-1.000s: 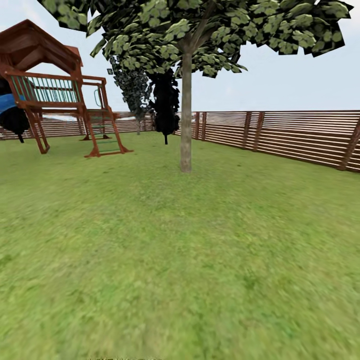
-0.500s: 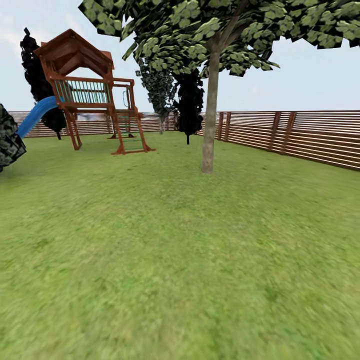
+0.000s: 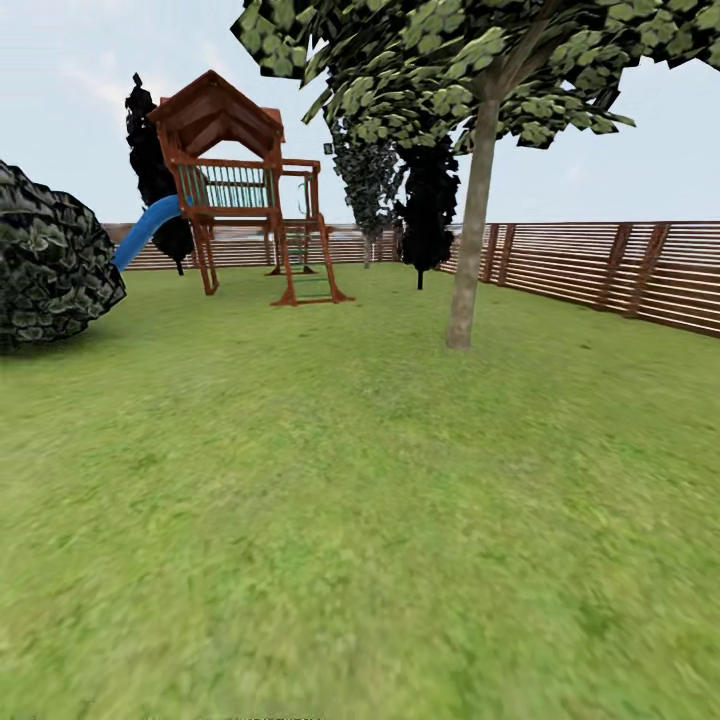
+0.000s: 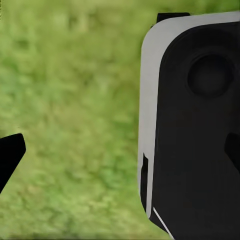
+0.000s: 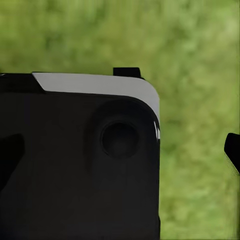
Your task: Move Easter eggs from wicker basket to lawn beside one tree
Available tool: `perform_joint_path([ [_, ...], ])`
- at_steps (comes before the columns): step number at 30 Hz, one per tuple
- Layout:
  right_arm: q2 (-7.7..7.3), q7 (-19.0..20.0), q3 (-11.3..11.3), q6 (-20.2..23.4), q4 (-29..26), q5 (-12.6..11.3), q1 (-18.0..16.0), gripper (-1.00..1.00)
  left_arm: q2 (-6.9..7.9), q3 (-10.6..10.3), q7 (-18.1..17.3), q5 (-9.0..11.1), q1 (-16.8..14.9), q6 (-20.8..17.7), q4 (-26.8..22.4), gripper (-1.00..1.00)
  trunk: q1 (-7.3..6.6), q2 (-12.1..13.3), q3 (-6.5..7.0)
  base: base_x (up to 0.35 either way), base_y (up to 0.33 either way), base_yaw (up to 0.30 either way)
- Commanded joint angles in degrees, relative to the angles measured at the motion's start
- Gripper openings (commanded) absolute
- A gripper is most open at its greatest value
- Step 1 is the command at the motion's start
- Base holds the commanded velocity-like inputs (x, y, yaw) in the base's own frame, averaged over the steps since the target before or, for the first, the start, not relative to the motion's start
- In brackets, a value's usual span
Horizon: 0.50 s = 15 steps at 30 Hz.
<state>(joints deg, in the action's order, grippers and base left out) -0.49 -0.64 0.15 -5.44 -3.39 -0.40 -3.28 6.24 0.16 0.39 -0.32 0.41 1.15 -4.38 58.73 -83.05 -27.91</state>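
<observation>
1. Head view looks out over the lawn of the garden: a tree with a smooth grey-brown trunk stands ahead and a little to the right, with the slatted wooden fence behind it.
2. To the left are a wooden play tower with a blue slide, a dark round bush at the frame's edge, and near-black trees further back by the fence.
3. No wicker basket or Easter eggs can be made out on the grass in sight, so I judge the step in hand to be searching for the basket, not handling anything.
4. Left wrist view shows blurred grass beside a large black-and-grey robot panel, with a dark finger tip at each side edge; right wrist view is much the same, with its own panel and two dark tips.
5. With both tips of each gripper in frame and far apart, I can tell that both grippers are open, and nothing appears held.
6. To do this well, scan slowly so a small brown basket is not missed against the mottled grass.
7. Keep the grey-trunked tree in mind as a drop-off spot, since its base is open and reachable.
8. Approach the basket squarely once it is found, stopping near enough for an arm to reach down.
</observation>
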Motion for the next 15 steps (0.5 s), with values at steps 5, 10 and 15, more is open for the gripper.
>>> perform_joint_path([
  [5, -0.03, -0.1, 0.0, -0.1, 0.1, 0.0, 0.0, 1.0, 0.0, 0.0, 0.0, 0.0, 0.0, 0.1, -0.1, 1.0, 0.0, 0.0, -0.04, 0.0, 0.0, 0.299],
  [10, -0.04, -0.1, 0.0, -0.1, 0.1, 0.0, 0.0, 1.0, 0.0, 0.0, 0.0, 0.0, 0.0, 0.1, 0.0, 1.0, 0.0, 0.0, -0.04, 0.0, 0.0, 0.299],
  [15, -0.04, -0.1, 0.0, -0.1, 0.1, 0.0, 0.0, 1.0, 0.0, 0.0, 0.0, 0.0, 0.0, 0.1, -0.1, 1.0, 0.0, 0.0, -0.04, 0.0, 0.0, 0.299],
])
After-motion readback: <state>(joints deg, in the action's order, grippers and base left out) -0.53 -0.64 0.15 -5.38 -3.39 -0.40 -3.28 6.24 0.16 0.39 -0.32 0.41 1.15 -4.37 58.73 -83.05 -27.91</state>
